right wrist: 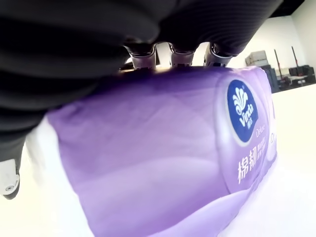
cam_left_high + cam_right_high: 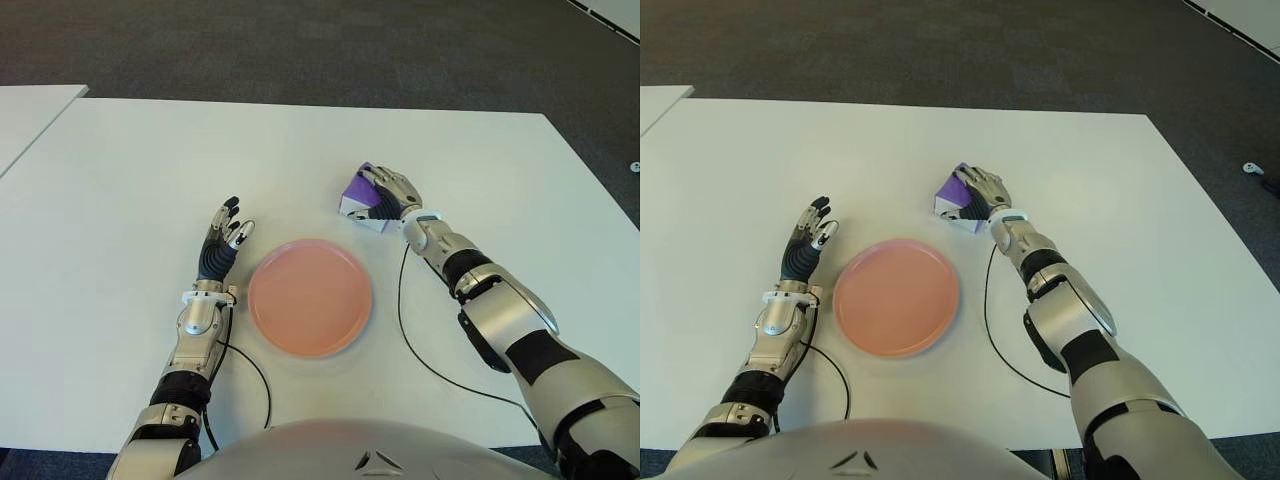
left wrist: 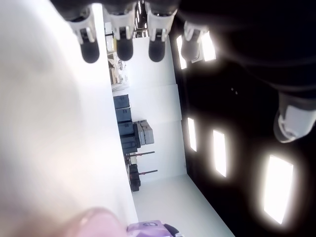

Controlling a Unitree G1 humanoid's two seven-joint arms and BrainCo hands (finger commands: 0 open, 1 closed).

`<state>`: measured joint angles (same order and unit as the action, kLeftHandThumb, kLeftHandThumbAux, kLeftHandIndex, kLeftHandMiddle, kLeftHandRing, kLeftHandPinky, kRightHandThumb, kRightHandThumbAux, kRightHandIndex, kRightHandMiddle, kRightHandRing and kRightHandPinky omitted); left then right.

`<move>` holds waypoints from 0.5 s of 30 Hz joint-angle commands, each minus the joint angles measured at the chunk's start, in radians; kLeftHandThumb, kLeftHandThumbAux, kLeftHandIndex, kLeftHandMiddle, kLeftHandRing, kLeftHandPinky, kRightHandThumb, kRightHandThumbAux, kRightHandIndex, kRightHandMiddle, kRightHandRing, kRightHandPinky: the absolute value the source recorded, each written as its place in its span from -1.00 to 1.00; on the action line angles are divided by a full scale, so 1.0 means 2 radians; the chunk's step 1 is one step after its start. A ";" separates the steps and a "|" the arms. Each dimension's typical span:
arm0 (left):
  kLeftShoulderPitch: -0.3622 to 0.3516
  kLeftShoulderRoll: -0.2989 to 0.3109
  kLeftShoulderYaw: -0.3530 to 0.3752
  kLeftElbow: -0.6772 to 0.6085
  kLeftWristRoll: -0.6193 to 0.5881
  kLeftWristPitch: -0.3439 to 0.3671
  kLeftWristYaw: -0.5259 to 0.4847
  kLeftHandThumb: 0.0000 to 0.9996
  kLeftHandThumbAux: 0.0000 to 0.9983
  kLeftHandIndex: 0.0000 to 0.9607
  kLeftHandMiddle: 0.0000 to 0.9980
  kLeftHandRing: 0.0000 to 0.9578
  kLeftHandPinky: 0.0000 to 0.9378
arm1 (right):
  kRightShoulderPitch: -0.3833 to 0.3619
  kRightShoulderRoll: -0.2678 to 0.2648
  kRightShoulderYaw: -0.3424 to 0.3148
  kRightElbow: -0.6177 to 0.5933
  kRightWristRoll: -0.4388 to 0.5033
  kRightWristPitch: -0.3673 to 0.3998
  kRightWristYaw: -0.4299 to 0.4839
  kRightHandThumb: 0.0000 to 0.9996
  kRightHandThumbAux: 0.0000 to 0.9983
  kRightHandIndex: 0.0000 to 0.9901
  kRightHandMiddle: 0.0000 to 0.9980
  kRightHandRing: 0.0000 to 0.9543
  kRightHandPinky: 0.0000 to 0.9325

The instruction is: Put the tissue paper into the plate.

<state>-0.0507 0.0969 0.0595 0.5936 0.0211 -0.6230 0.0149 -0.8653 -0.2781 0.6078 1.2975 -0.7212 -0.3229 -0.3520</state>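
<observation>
Right hand [image 2: 392,192] curls over the purple tissue pack [image 2: 360,193], which sits on the tabletop [image 2: 480,180] beyond the pink plate [image 2: 309,297]. Left hand [image 2: 222,240] shows beside the plate, fingers spread (holding nothing). The soft wrapper could slip from a shallow top grip.

White table [image 2: 130,180] on dark grey carpet floor [image 2: 300,50]; second white table's corner [image 2: 30,110] at far left; black cable [image 2: 420,355] lies across the tabletop.
</observation>
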 commanded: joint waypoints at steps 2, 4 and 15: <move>0.048 -0.011 -0.004 0.028 0.009 0.009 0.008 -1.00 -0.25 -1.00 -1.00 -1.00 -1.00 | 0.057 0.013 0.037 0.023 -0.032 0.009 0.033 -0.89 -0.08 -1.00 -1.00 -1.00 -1.00; 0.049 -0.011 -0.003 0.028 0.008 0.008 0.007 -1.00 -0.24 -1.00 -1.00 -1.00 -1.00 | 0.061 0.011 0.046 0.023 -0.039 0.008 0.039 -0.90 -0.08 -1.00 -1.00 -1.00 -1.00; 0.054 -0.010 -0.004 0.024 0.008 0.002 0.004 -1.00 -0.22 -1.00 -1.00 -1.00 -1.00 | 0.072 0.011 0.075 0.028 -0.047 0.013 0.069 -0.87 -0.06 -1.00 -1.00 -1.00 -1.00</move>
<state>-0.0407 0.0945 0.0599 0.5859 0.0207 -0.6264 0.0182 -0.8651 -0.2819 0.6965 1.2921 -0.7574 -0.3072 -0.3552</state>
